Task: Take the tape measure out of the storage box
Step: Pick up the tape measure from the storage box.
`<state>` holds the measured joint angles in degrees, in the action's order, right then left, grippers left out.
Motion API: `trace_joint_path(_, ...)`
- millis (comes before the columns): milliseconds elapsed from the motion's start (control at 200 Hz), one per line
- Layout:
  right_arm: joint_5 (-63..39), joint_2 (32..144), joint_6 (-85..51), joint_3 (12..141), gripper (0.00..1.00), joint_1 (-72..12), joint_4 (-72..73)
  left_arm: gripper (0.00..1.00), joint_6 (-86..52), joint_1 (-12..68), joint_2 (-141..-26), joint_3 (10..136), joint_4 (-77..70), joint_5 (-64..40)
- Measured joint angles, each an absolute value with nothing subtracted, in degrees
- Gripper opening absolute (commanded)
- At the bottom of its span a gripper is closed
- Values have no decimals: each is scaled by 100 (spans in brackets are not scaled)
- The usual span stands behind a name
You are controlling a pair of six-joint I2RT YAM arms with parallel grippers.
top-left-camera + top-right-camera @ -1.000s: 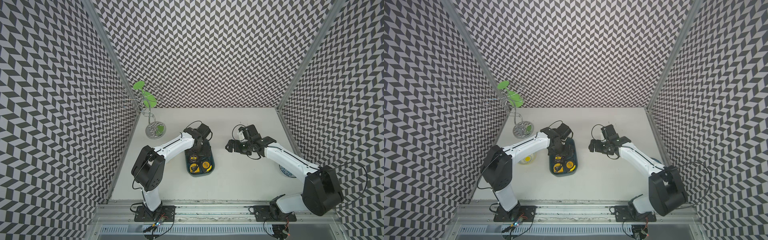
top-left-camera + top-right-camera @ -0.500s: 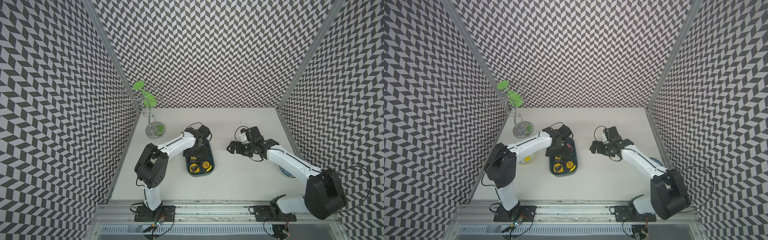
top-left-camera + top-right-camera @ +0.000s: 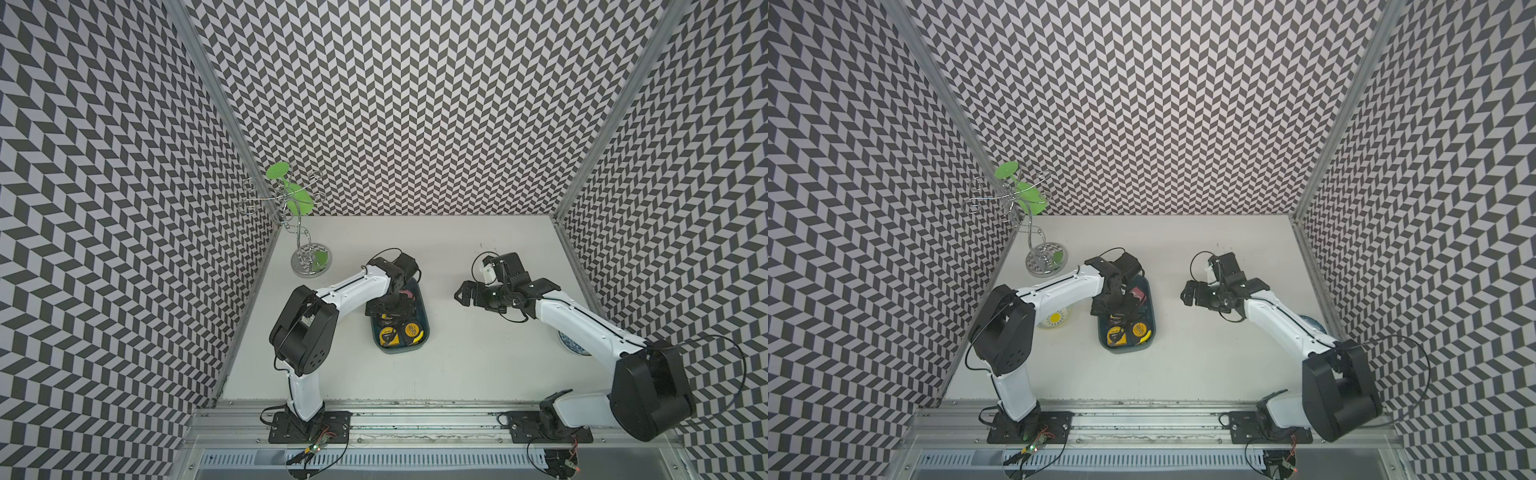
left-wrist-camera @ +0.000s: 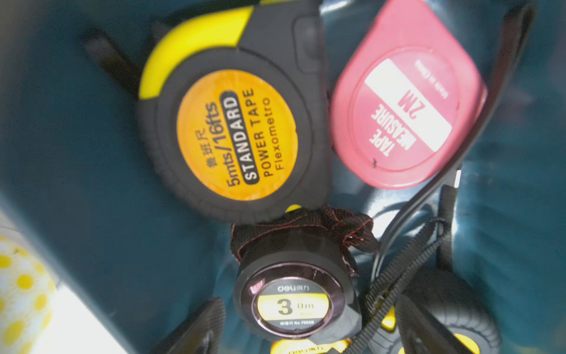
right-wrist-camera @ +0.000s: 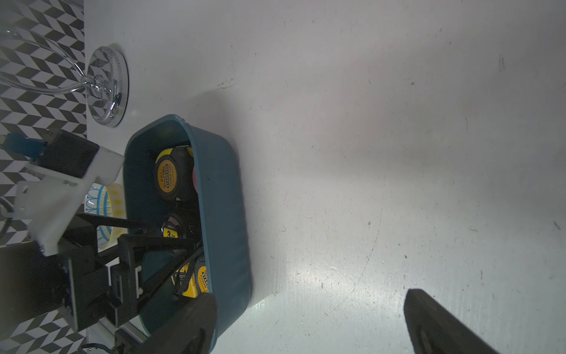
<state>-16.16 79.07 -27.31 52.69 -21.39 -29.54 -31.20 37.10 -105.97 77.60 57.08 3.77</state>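
Fingers (image 5: pixel 153 242) on the left stand apart astride the black tape measure (image 4: pixel 295 302) in the storage box (image 5: pixel 223 199); right fingers (image 5: pixel 190 321), spread, hang farther off.

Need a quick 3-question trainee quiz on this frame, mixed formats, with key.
1. True or false: the right gripper is open and outside the storage box.
2. The pink tape measure has a label that reads: A) 2M B) 5M C) 10M
3. Which gripper reaches into the box?
Key: 1 true; 2 A; 3 the left gripper.
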Motion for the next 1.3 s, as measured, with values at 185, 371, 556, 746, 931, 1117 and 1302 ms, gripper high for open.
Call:
trace_joint_path(185, -1629, 7902, -2746, 5170, 100, -2106, -2950, 87, -3186, 3708, -10597, 7736, 5680, 425)
trace_joint_path(371, -1634, 7843, -2746, 5074, 99, -2080, -2928, 82, -3339, 3708, -10597, 7706, 5651, 576)
trace_joint_path(556, -1636, 7828, -2749, 5043, 99, -2069, -2895, 81, -3476, 3708, -10597, 7607, 5566, 711)
trace_joint_path(746, -1645, 7828, -2746, 5041, 100, -2062, -2823, 80, -3592, 3708, -10597, 7391, 5468, 770)
trace_joint_path(931, -1649, 7828, -2746, 5028, 100, -2032, -2821, 72, -3640, 3708, -10608, 7282, 5369, 775)
trace_joint_path(1117, -1647, 7828, -2746, 4954, 100, -2003, -2821, 51, -3712, 3697, -10615, 7284, 5384, 797)
trace_joint_path(1302, -1649, 7828, -2749, 4950, 99, -1994, -2816, 29, -3719, 3697, -10615, 7363, 5481, 816)
